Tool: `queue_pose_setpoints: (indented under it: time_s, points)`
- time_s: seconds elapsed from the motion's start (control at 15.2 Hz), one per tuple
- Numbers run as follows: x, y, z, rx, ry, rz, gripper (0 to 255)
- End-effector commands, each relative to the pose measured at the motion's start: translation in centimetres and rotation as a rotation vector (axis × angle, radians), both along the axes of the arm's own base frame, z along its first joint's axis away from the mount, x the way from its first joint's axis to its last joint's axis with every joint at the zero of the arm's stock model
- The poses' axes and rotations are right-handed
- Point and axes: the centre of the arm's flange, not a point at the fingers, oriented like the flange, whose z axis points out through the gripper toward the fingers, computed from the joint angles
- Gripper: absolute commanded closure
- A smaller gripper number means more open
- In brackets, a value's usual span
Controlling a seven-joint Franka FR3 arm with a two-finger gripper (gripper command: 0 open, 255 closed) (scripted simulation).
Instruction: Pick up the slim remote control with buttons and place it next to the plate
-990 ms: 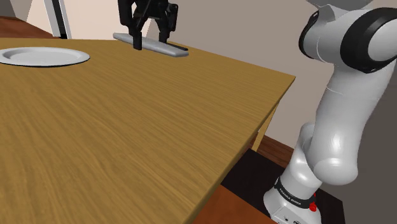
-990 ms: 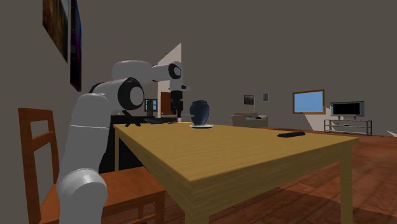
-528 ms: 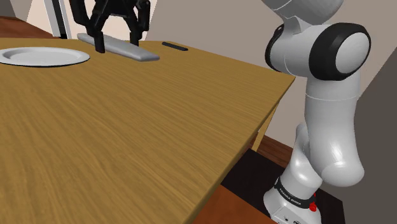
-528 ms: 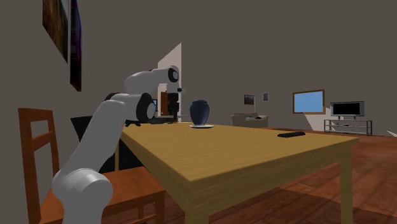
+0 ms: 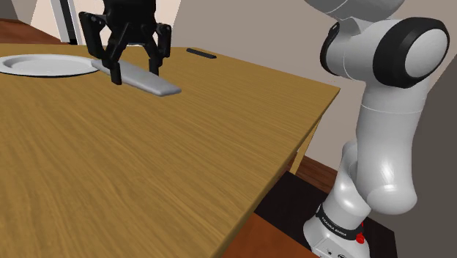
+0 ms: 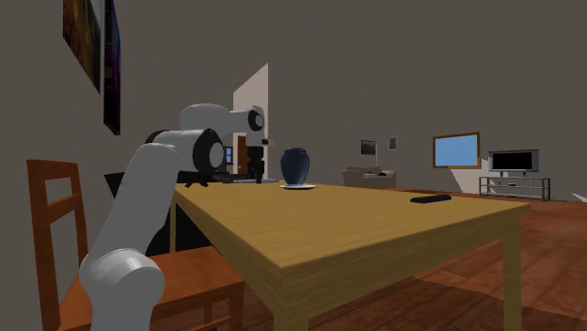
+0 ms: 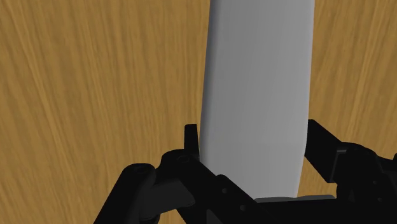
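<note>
While the gripper (image 5: 135, 72) sits clamped on the remote (image 5: 165, 87), here's what we see. From the wrist view the gripper (image 7: 254, 147) has one black finger (image 7: 191, 141) on each long side of the remote (image 7: 257, 83), both pressed against it, so it's pinched across its width. The remote is drawn as a plain grey slab (long and slim, rounded at the end).

From the shoulder view it's held slanted, with the end toward the view's right lower than the other. We can't tell if that low end touches the table (image 5: 183, 168). The high end is just beside the rim of the plate (image 5: 44, 66), a flat white one near the view's left edge. Under the remote the wrist view gives wood grain of the table (image 7: 95, 95).

Further out, a small black slim object (image 5: 200, 53) lies at the table's far edge, well apart from the remote. The white arm (image 5: 381, 124) rises from the stand (image 5: 337, 236) at lower right.

From the second exterior view the arm (image 6: 150, 188) bends over the table's far end, a dark blue vase (image 6: 294, 165) stands near it, and a wooden chair (image 6: 52, 216) is at the view's left.
</note>
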Motion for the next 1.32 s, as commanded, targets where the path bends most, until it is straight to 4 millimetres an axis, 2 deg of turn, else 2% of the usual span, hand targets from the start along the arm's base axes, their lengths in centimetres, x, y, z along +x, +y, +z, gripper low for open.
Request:
queue_pose_setpoints:
  time_s: [0.0,0.2,0.73,0.79,1.12,1.25]
  points:
    - [0.1,0.0,-1.1,0.001,-0.001,0.0,255]
    - [0.1,0.0,-2.8,0.001,-0.001,0.0,255]
    - [0.1,0.0,-2.8,0.001,-0.001,0.0,255]
    - [0.1,0.0,-2.8,0.001,-0.001,0.0,0]
    - [0.1,0.0,-2.8,0.001,-0.001,0.0,0]
    - [0.0,-0.1,-0.1,0.001,-0.001,0.0,0]
